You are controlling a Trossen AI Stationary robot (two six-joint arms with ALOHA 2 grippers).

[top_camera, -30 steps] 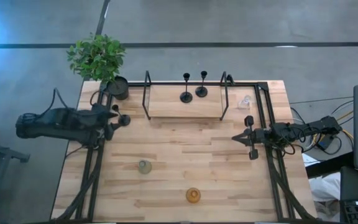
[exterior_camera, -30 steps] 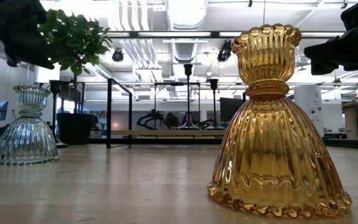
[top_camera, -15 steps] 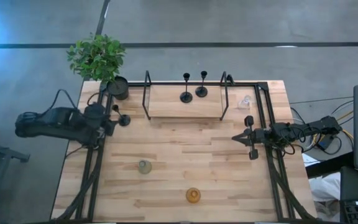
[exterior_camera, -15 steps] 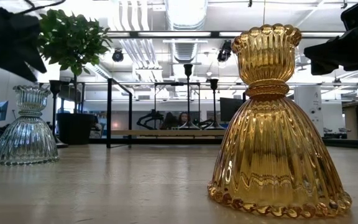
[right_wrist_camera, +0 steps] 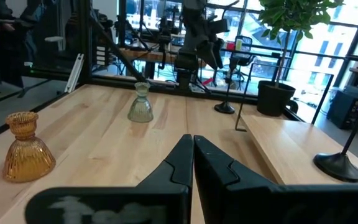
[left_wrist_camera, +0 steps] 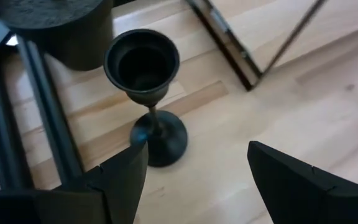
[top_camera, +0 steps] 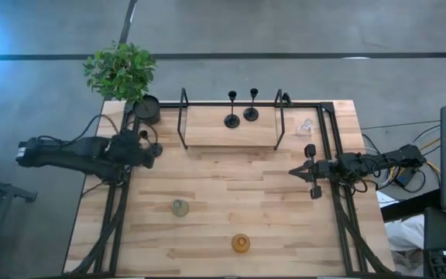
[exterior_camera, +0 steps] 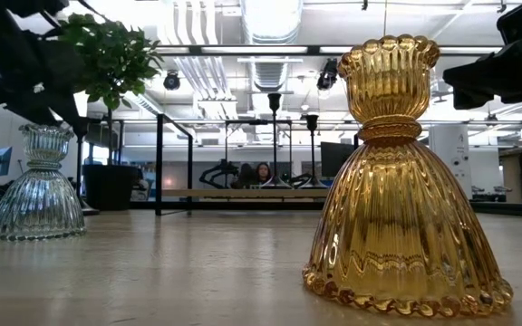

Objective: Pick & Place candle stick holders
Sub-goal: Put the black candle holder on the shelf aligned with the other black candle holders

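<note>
Over the last second the left gripper (left_wrist_camera: 194,177) had moved down toward the black holder (left_wrist_camera: 148,93), jaws wide and empty, with it upright beside the pot (top_camera: 147,109), unpicked, while the right gripper (top_camera: 307,170) waited closed.

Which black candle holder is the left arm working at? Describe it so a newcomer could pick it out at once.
Start at the round black pot with the green plant on the table's far left corner. Just in front of it stands a black stemmed candle holder, directly ahead of the open left gripper. Unlike the two black holders on the raised wooden shelf, it stands alone on the tabletop.
</note>
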